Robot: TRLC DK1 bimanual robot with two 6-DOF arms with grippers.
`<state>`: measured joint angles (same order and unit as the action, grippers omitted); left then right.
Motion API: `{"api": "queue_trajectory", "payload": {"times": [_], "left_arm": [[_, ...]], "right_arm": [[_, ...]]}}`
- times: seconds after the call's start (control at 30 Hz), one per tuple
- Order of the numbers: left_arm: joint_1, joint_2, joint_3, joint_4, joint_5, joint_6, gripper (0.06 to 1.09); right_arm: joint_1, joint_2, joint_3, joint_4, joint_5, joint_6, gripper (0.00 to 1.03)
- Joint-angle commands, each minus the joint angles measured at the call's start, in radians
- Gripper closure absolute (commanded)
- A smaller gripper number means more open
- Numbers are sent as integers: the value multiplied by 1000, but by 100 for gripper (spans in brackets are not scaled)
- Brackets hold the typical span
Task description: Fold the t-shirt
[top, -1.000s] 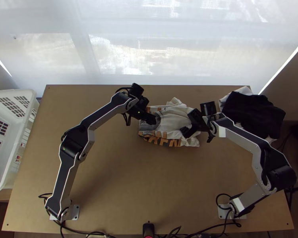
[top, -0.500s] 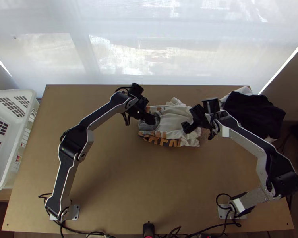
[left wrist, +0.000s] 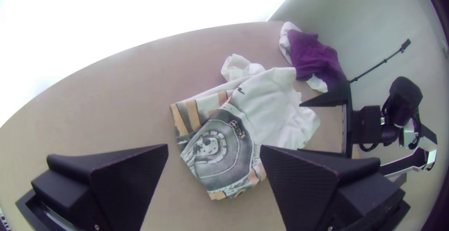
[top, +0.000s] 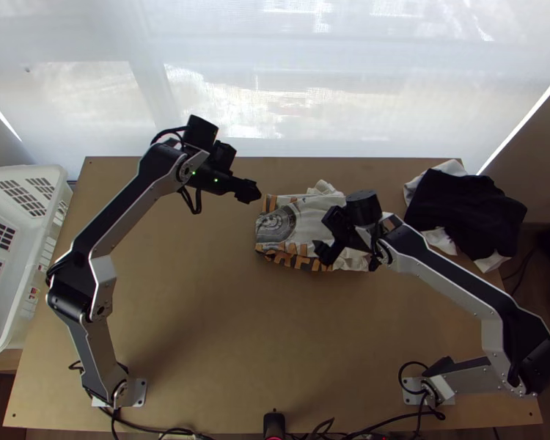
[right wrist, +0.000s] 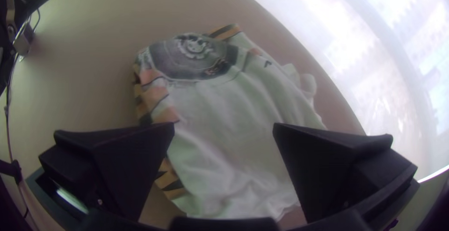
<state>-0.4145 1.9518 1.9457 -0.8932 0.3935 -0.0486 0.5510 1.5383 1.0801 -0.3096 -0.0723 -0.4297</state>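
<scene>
In the top view my left gripper [top: 247, 191] hangs off the far left corner of the white t-shirt [top: 301, 224], apart from it. The left wrist view has this gripper [left wrist: 214, 151] open with nothing held, the shirt [left wrist: 276, 100] beyond it. My right gripper [top: 325, 238] is over the shirt's right part in the top view. In the right wrist view the same gripper [right wrist: 223, 128] stands open above the shirt [right wrist: 234, 104]. The cloth lies folded into a rumpled bundle, grey print at its left, orange-and-black pattern along the near edge.
A dark garment [top: 466, 213] with white cloth under it lies at the table's far right corner. A white basket [top: 26, 257] stands beyond the left edge. The wooden table [top: 238, 352] is bare in front of the shirt.
My left gripper has moved away from the shirt, to the left and toward the far edge. The right gripper has shifted left and slightly nearer over the cloth.
</scene>
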Motion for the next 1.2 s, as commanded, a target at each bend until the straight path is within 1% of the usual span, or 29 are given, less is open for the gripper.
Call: {"api": "queue_trajectory", "payload": {"times": [0.0, 0.17, 0.37, 0.43, 0.63, 0.73, 0.9, 1.17], "left_arm": [[95, -175, -120, -13, 1, 6, 13], [135, -248, -197, -12, 1, 6, 13], [161, -307, -261, -12, 1, 9, 13], [166, -320, -275, -12, 1, 9, 13], [169, -326, -284, -7, 1, 4, 13], [166, -326, -284, -4, 1, 3, 13], [168, -326, -283, -4, 1, 1, 13], [171, -330, -284, -4, 1, 1, 13]], "right_arm": [[145, -30, -114, 0, 37, -63, 5], [162, -60, -217, 52, 43, -119, 5], [161, -150, -344, 78, 45, -218, 5], [159, -167, -379, 93, 62, -253, 5], [152, -153, -456, 257, 146, -351, 5], [150, -121, -480, 339, 166, -386, 5], [142, -60, -476, 412, 183, -408, 5], [132, 17, -428, 481, 195, -408, 5]]}}
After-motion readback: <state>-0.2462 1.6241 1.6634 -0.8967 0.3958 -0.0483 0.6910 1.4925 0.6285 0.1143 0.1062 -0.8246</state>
